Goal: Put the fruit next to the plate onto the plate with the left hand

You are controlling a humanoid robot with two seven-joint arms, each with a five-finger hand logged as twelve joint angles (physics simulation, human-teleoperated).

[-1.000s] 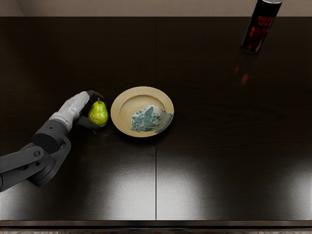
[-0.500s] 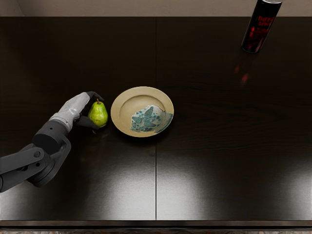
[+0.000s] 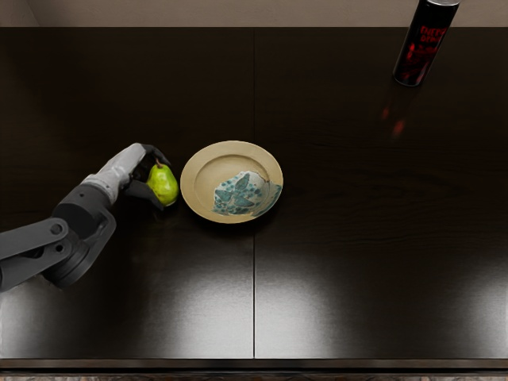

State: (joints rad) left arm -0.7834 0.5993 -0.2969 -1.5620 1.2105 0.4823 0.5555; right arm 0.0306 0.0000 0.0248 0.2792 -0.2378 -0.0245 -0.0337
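Dark, glossy wood fills nearly the whole head view, a tabletop (image 3: 357, 262) split by a thin seam running from the far edge to the near edge, with a pale strip of wall (image 3: 238, 12) showing beyond it. Soft patches of light reflect off the near half of the surface.

At the left, the robot's left arm (image 3: 48, 254) enters from the picture's left edge, its heavy dark joint low in the frame and a grey forearm reaching up toward the middle. The left hand (image 3: 135, 171) is closed around a green pear (image 3: 163, 184): dark fingers (image 3: 152, 152) curl over the top of the fruit by the stem, and another dark digit lies under its lower left side, so the pear is pinched between them. The pear leans slightly, stem uppermost. Whether it rests on the tabletop or hangs just clear of it cannot be told.

Just to the right of the pear lies a round tan plate (image 3: 230, 149), its lower right portion painted with a teal leaf pattern. The fruit sits beside the plate's left rim, not on it.

Well apart, at the far right corner, stands a red and black can (image 3: 421, 40), its red glow mirrored on the wood below.
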